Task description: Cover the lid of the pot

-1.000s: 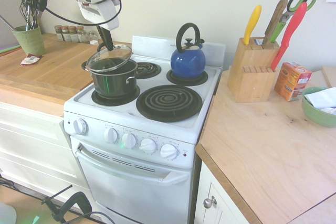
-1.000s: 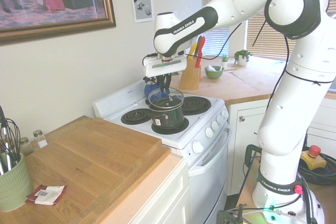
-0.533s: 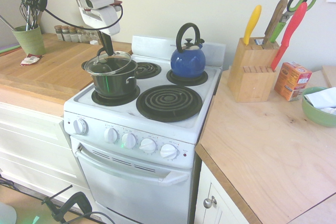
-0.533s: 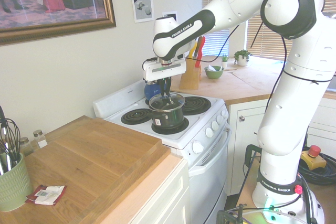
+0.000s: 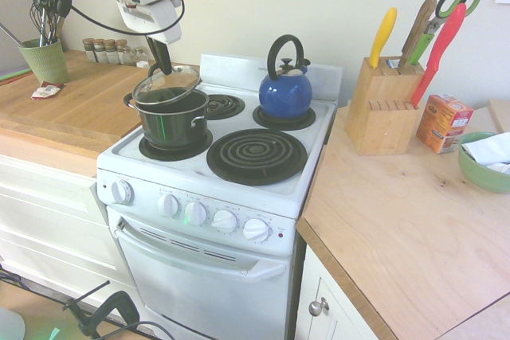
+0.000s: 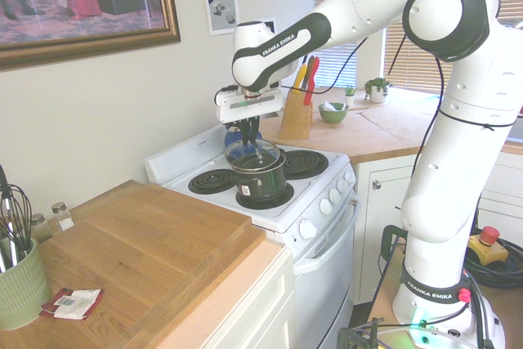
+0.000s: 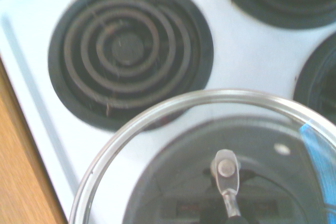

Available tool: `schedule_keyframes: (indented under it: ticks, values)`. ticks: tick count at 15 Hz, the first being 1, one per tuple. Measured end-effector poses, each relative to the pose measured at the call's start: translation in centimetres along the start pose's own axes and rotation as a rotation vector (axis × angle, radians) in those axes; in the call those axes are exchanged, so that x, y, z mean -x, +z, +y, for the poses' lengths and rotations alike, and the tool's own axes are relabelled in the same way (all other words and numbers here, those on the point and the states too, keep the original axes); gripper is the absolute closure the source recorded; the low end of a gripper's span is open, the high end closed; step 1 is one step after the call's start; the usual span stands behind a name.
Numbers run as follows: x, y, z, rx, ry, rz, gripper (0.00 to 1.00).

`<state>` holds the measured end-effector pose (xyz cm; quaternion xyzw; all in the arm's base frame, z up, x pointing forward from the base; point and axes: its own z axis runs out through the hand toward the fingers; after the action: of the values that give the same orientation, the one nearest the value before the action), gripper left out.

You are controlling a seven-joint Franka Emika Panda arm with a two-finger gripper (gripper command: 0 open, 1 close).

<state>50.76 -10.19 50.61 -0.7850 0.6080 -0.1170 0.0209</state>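
The glass lid [image 5: 166, 85] is held tilted just above the dark pot [image 5: 170, 121], which sits on the stove's burner at about 9 o'clock from the big coil [image 5: 256, 154]. The gripper [image 5: 162, 66] is clamped shut on the knob, the only sensible grab point. Glass is probably slick, brittle and fairly heavy, so a gentle set-down is called for.
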Motion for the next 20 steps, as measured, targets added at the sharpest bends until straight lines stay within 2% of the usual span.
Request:
schedule_keyframes:
  ticks: [14,20]
  values:
    - [-1.5,3.3,0.1,0.061,0.017,-0.022,1.00]
    - [-1.5,2.4,-0.3,0.048,0.008,-0.016,1.00]
